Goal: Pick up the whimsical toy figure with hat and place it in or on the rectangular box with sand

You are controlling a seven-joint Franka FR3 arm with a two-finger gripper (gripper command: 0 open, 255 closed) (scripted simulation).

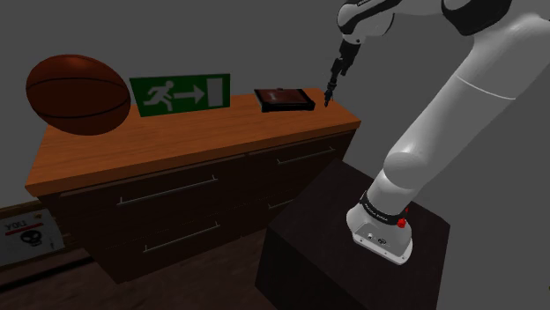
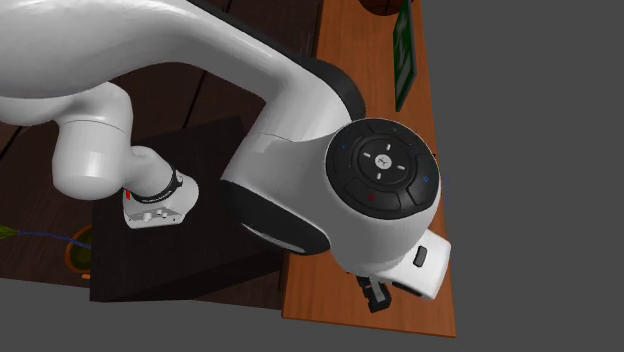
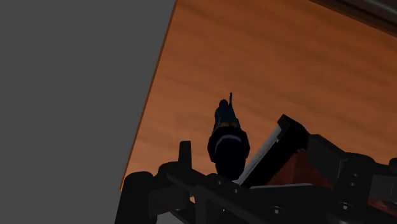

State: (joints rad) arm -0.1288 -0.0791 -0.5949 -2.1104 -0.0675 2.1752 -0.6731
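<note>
Drawers front a dresser point(image 1: 194, 132) with a wooden top. At its back edge, toward the end on the shoulder view's right, lies a flat dark box point(image 1: 284, 99) with a reddish-brown filling. The black gripper point(image 1: 327, 100) hangs just beside the box, on the side toward that end. The wrist view shows a small dark figure point(image 3: 228, 137) with a bluish upper part close before the gripper, beside a corner of the box and outside it. Whether the jaws clasp it I cannot tell. A brown ball point(image 1: 78, 94) and a green exit sign point(image 1: 181, 92) stand toward the other end.
</note>
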